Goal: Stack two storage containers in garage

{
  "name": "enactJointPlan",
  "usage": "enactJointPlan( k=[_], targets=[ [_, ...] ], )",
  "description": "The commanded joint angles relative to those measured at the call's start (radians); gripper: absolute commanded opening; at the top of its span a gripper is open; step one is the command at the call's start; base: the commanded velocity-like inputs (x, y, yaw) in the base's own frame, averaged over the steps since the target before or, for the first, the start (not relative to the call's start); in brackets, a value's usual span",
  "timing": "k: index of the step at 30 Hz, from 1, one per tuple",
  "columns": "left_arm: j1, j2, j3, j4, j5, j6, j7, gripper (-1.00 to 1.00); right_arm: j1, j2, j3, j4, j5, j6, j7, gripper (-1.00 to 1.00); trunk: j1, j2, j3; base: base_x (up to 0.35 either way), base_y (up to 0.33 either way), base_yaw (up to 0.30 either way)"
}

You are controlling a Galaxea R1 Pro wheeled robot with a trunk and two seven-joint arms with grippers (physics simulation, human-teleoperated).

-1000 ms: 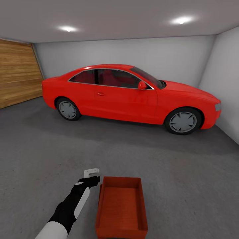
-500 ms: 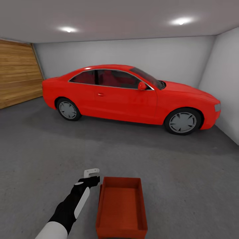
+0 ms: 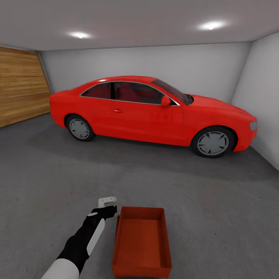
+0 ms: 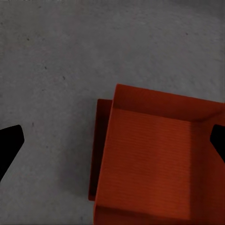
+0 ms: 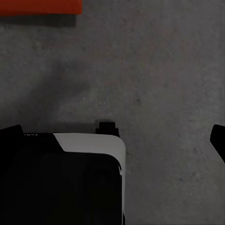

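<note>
Black and white, the left claw [image 3: 107, 202] hangs over the grey concrete floor [image 3: 217, 217] with fingers spread wide apart, gripping nothing. Just at its 4 o'clock in the head view the two orange-red storage containers [image 3: 142, 242] sit stacked, one on top of the other, on that floor. At 12 o'clock beyond stands a red car [image 3: 151, 110]; the right claw's finger tip [image 5: 219, 138] shows at the picture edge, its state untellable.

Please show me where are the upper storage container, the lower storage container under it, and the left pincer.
upper storage container [image 4: 154, 159]: left wrist view, on its ribbed bottom.
lower storage container [image 4: 101, 140]: left wrist view, on the wall sticking out beside the upper one.
left pincer [image 3: 107, 201]: head view, on its white fingers.
</note>
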Motion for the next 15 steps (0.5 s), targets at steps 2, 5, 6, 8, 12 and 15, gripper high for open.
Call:
enactJointPlan(
  k=[2, 5, 6, 8, 12, 15],
  targets=[
    [-0.001, 0.000, -0.003, -0.001, 0.011, 0.003, 0.009, 1.00, -0.002, 0.000, 0.000, 0.003, 0.002, -0.002, -0.002, 1.00, -0.007, 0.012, 0.004, 0.000, 0.000, 0.000],
    [-0.001, 0.001, -0.003, -0.002, 0.011, 0.003, 0.009, 1.00, -0.002, 0.000, 0.000, 0.003, 0.002, -0.002, -0.002, 1.00, -0.019, 0.033, 0.014, 0.000, 0.000, 0.000],
    [-0.001, 0.000, -0.003, -0.002, 0.011, 0.003, 0.009, 1.00, -0.002, 0.000, 0.000, 0.003, 0.002, -0.002, -0.002, 1.00, -0.023, 0.040, 0.017, 0.000, 0.000, 0.000],
    [-0.001, 0.000, -0.003, -0.002, 0.011, 0.003, 0.009, 1.00, -0.002, 0.000, 0.000, 0.003, 0.002, -0.002, -0.002, 1.00, -0.030, 0.054, 0.023, 0.000, 0.000, 0.000],
    [-0.001, 0.000, -0.003, -0.001, 0.011, 0.003, 0.009, 1.00, -0.002, 0.000, 0.000, 0.003, 0.002, -0.002, -0.002, 1.00, -0.046, 0.082, 0.036, 0.000, 0.000, 0.000],
    [-0.001, 0.000, -0.003, -0.002, 0.011, 0.003, 0.009, 1.00, -0.002, 0.000, 0.000, 0.003, 0.002, -0.002, -0.002, 1.00, -0.046, 0.083, 0.036, 0.000, 0.000, 0.000]
  ],
)
